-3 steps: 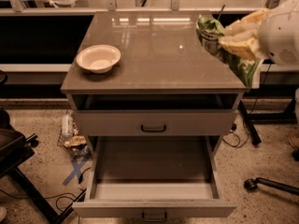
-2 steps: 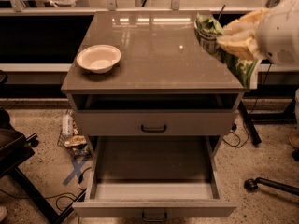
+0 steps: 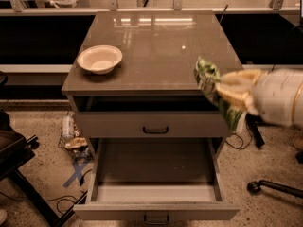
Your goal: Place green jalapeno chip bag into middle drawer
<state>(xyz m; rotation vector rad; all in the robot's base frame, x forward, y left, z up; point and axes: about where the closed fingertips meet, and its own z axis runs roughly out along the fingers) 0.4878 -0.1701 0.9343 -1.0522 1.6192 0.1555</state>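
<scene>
The green jalapeno chip bag [image 3: 207, 78] hangs from my gripper [image 3: 226, 92], which is shut on it. Bag and gripper are at the cabinet's right front corner, a little above tabletop height, above and right of the open drawer. The bag's lower end [image 3: 231, 116] overlaps the closed drawer front's right end. The middle drawer [image 3: 156, 167] is pulled out at the bottom of the view. Its long flat tray holds nothing, and its dark bar handle [image 3: 156, 218] is at the front.
A cream-white bowl [image 3: 99, 59] sits on the left of the grey tabletop [image 3: 161, 46]. A closed drawer front with a dark handle [image 3: 155, 130] is above the open tray. Litter and cables lie on the floor at left [image 3: 73, 138]. A chair base [image 3: 272, 187] is at right.
My gripper has carried the bag down and forward, from above the tabletop's right edge to the cabinet's right front corner.
</scene>
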